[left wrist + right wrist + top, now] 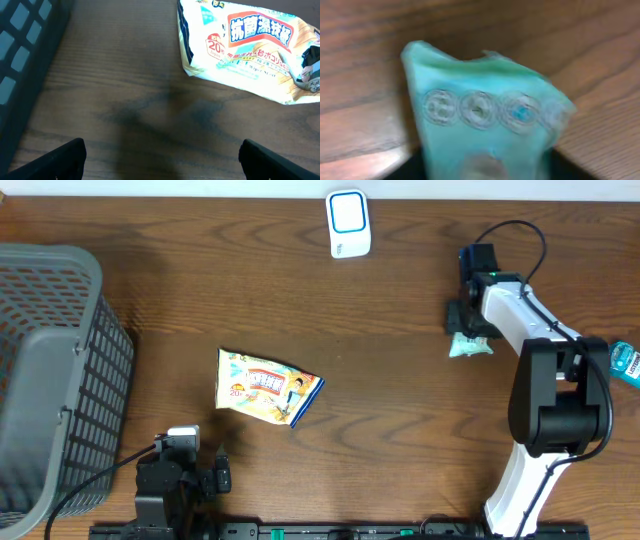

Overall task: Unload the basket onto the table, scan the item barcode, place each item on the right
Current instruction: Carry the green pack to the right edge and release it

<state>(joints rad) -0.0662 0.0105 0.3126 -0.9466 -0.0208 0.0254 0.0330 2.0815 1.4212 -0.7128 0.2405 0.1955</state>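
Grey mesh basket (60, 310) at the bench's left edge, only its own grey floor showing inside. White scanner (348, 223) at the back edge. Teal packet (470, 347) toward the right edge, long axis left-to-right, partly under the right gripper (463, 318); whether it is clamped cannot be told. Left gripper (160, 160) fingers wide apart near a wipes pack (268, 387)

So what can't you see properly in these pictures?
- Right wrist view: the teal packet is blurred; its print is unreadable.
- Overhead view: the right pincer is too small to tell if it grips the packet.
- Left wrist view: the frame edge cuts off the wipes pack.
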